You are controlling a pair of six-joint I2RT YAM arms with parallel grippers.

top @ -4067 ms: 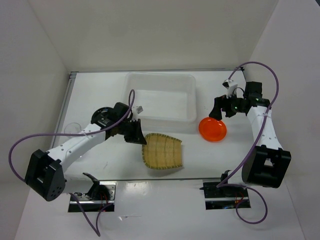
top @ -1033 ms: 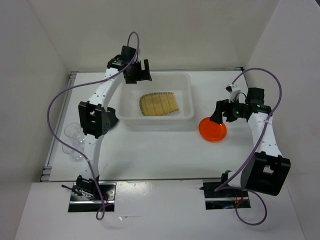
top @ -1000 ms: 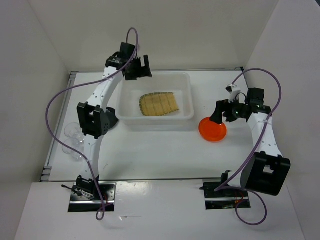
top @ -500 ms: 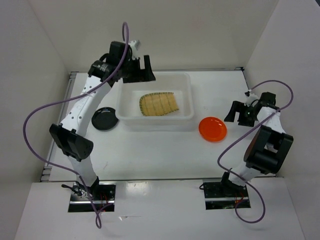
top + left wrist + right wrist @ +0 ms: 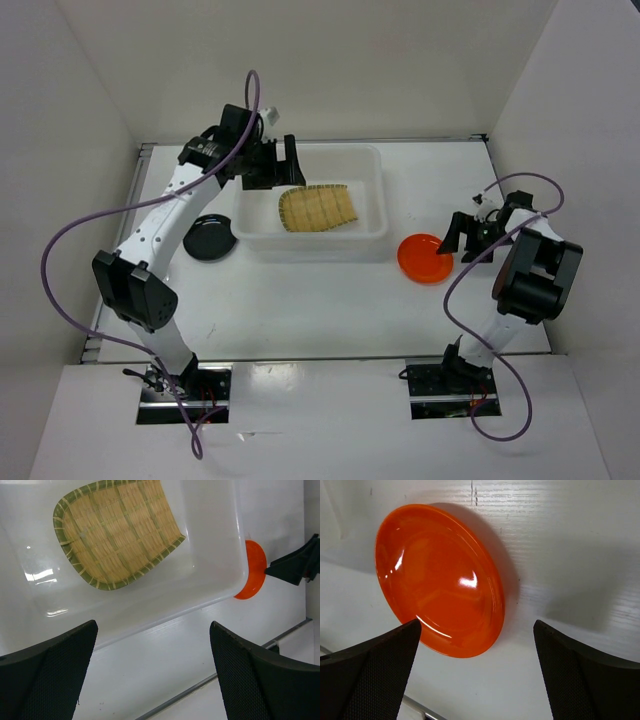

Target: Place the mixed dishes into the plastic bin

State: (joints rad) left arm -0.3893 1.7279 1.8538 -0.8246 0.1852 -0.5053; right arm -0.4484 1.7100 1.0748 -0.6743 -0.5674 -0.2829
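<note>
1. Bamboo tray — tan strips in a basket-weave pattern, with a darker olive-green rim.
2. Plastic bin: translucent milky white.
3. Orange plate: plain vivid orange, glossy with white highlights.
4. Black plate: glossy black.
5. Left gripper and right gripper: black fingers with a fine dotted grain.
6. Left arm: white links, black joints — its cable purple.
7. Table: white.

Above wide-spread jaws, the bamboo tray lies flat inside the plastic bin, an orange plate peeking past its wall.
</note>
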